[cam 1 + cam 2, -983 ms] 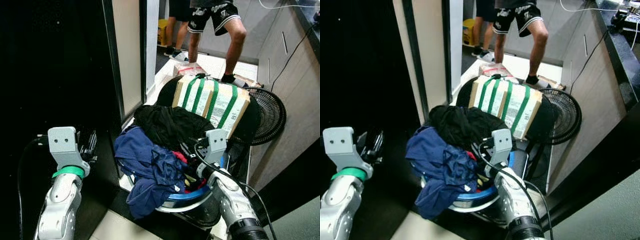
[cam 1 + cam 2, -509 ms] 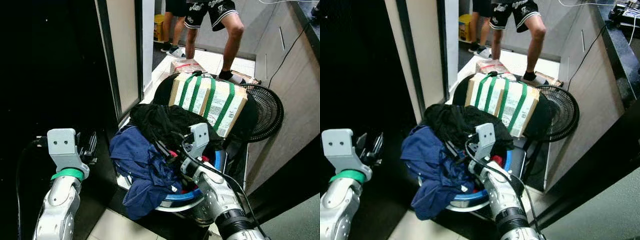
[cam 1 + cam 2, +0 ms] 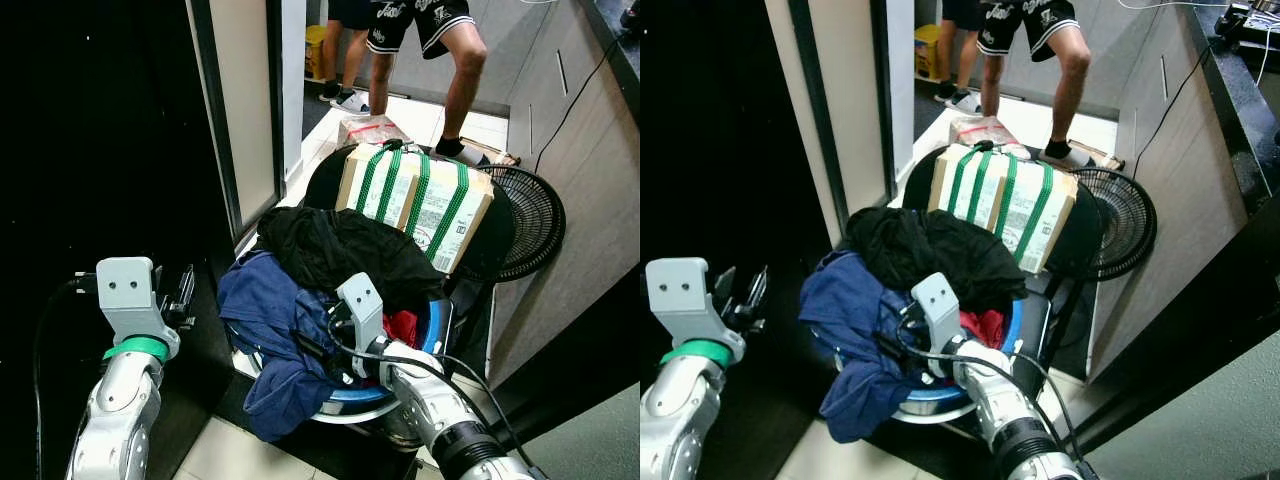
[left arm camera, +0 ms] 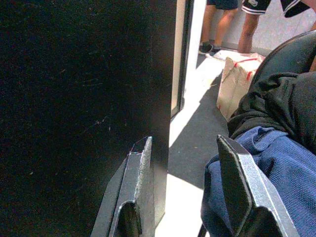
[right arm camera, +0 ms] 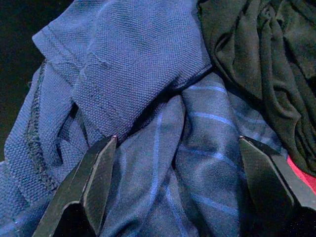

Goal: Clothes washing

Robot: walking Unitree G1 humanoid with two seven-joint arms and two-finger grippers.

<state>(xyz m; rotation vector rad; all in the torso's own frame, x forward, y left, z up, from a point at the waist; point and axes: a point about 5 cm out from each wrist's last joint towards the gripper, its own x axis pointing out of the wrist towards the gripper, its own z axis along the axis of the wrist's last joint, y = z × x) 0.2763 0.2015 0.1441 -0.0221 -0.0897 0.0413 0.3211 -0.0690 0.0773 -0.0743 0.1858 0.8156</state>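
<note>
Swinging left since a second ago, the right gripper (image 3: 318, 352) now sits over the blue clothes (image 3: 268, 310) in the blue basin (image 3: 432, 322), black garment (image 3: 340, 250) just beyond. Its wrist view shows fingers (image 5: 96, 173) spread wide above striped blue fabric (image 5: 197, 168). Left gripper (image 4: 187, 192), open, hangs beside the pile's left edge.

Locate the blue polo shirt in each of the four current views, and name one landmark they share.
Left eye view: blue polo shirt draped over the basin's left side.
Right eye view: same spot.
Left wrist view: beside one finger.
Right wrist view: above the open fingers.
Shared landmark: the black garment touching it.
</note>
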